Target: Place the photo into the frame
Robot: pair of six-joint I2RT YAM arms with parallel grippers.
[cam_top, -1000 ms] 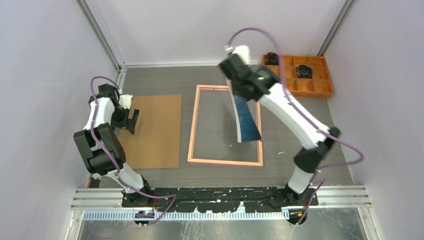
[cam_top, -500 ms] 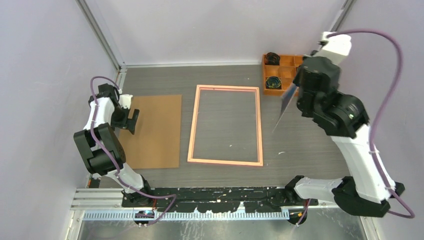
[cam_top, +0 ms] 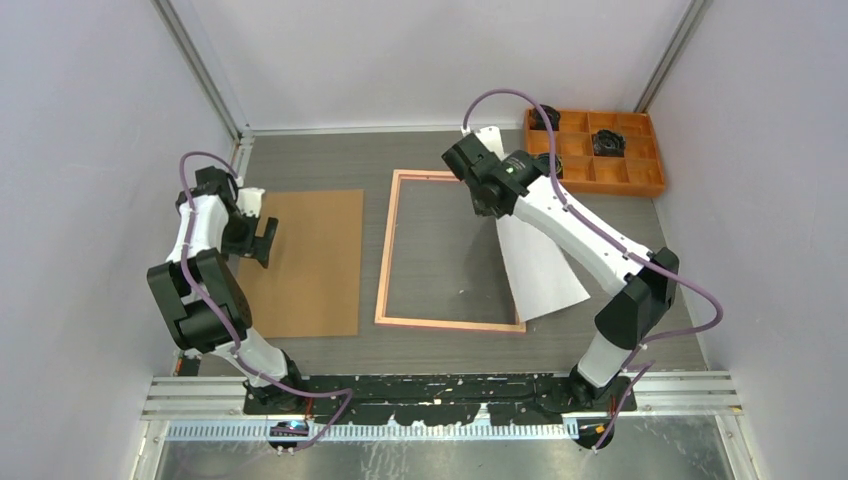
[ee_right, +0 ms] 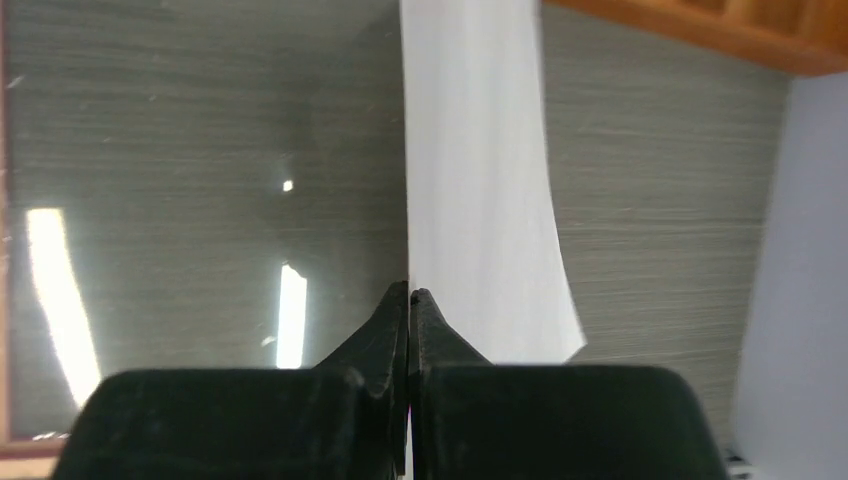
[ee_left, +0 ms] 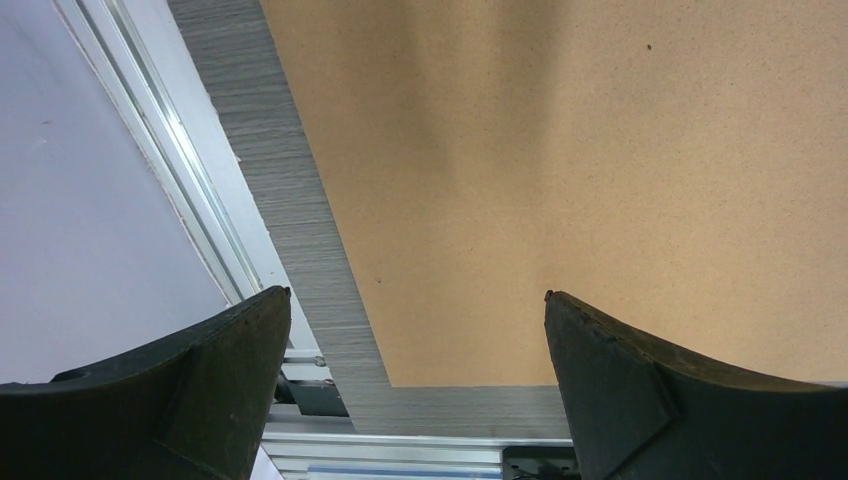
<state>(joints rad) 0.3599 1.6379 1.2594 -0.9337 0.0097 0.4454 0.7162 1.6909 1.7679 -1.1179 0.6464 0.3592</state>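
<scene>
Grey wood-grain table (cam_top: 330, 160): photo (cam_top: 545, 270) held up at the right side of the frame (cam_top: 385, 250).
Photo's white back faces up. It slants down from the right jaws, which are pinched tight on its far edge, and overlaps the frame's right rail; cannot tell whether its near edge touches the table. Frame lies flat mid-table. Brown backing board (cam_top: 310, 260) lies flat, left of the frame and apart from it; left jaws hang over it, spread wide, holding nothing. Orange tray (cam_top: 640, 185) sits in the far right corner.
</scene>
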